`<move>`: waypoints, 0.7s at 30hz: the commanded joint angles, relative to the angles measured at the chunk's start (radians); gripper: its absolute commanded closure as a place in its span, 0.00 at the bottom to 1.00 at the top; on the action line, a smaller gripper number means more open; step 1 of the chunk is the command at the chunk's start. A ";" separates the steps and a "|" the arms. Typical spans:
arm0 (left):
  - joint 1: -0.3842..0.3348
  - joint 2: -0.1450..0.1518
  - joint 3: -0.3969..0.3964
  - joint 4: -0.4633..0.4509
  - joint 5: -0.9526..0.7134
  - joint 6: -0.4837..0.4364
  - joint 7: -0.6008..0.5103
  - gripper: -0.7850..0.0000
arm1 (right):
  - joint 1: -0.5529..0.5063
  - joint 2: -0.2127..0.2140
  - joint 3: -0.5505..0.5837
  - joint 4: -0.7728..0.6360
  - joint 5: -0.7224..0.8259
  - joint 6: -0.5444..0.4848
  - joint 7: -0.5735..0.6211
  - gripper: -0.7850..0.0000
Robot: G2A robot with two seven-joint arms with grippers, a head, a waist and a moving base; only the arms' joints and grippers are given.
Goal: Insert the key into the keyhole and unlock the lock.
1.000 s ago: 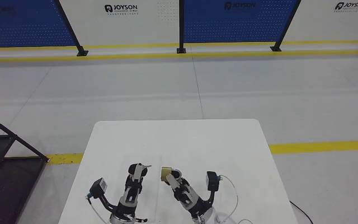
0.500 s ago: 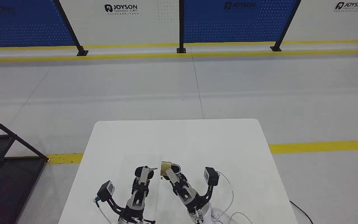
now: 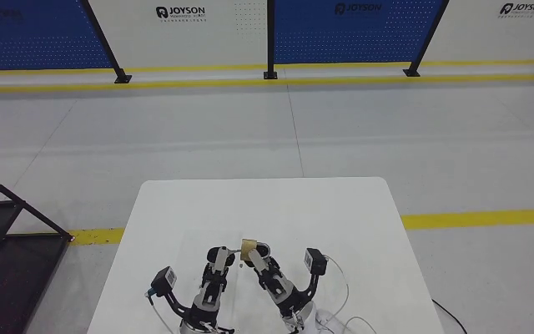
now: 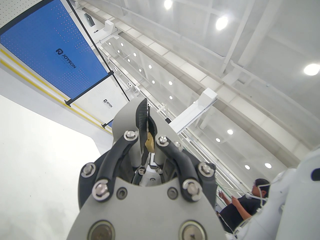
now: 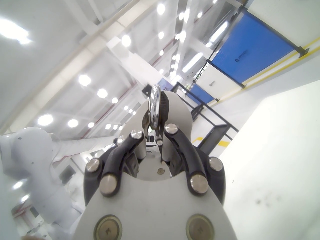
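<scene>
Over the near part of the white table [image 3: 334, 209], my right gripper [image 3: 255, 254] is shut on the brass padlock [image 3: 248, 245]. In the right wrist view the lock shows as a silvery metal edge [image 5: 155, 108] pinched between the pads of my right gripper [image 5: 158, 94]. Just to the left of the lock, my left gripper [image 3: 221, 254] is shut on a small silvery-grey key [image 4: 150, 144] that sticks out from the fingertips towards the lock. From above, the key shows as a thin grey piece between the left fingertips and the padlock. The two grippers stand close together, tips nearly level.
A white cable [image 3: 344, 288] loops off the right arm near the table's front right. A black rack [image 3: 21, 221] stands on the floor left of the table. Blue and white fence panels [image 3: 350, 29] line the far side of the floor.
My left gripper has moved right and a little forward, closing the gap to the padlock. The right gripper with the lock has shifted only slightly.
</scene>
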 commanded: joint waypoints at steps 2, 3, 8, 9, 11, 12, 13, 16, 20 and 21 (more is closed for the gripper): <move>0.000 0.000 0.000 0.001 -0.002 -0.004 -0.005 1.00 | 0.000 -0.002 0.001 0.005 0.003 -0.001 0.006 1.00; 0.000 -0.001 0.000 0.002 -0.003 -0.005 -0.007 1.00 | 0.000 -0.002 0.002 0.006 0.004 -0.001 0.009 1.00; 0.000 -0.001 0.002 0.006 -0.002 -0.005 -0.017 1.00 | -0.002 -0.005 0.006 0.008 0.007 -0.005 0.016 1.00; -0.001 -0.002 0.002 0.006 -0.002 -0.004 -0.019 1.00 | -0.002 -0.006 0.007 0.009 0.009 -0.005 0.017 1.00; -0.001 -0.002 0.002 0.007 0.002 -0.003 -0.021 1.00 | -0.004 -0.007 0.009 0.010 0.011 -0.006 0.017 1.00; -0.001 -0.002 0.002 0.007 0.003 -0.004 -0.020 1.00 | -0.004 -0.007 0.010 0.010 0.010 -0.005 0.016 1.00; -0.001 -0.003 0.002 0.008 0.004 -0.004 -0.019 1.00 | -0.005 -0.008 0.011 0.011 0.008 -0.006 0.015 1.00; -0.001 -0.002 -0.004 0.008 0.013 0.000 -0.023 1.00 | -0.006 -0.009 0.013 0.014 0.005 -0.008 0.023 1.00; 0.001 -0.002 -0.012 0.005 0.011 -0.005 -0.023 1.00 | -0.012 -0.009 0.023 0.012 0.001 -0.008 0.017 1.00; 0.003 -0.001 -0.016 0.005 0.012 -0.007 -0.025 1.00 | -0.015 -0.009 0.027 0.012 -0.003 -0.008 0.016 1.00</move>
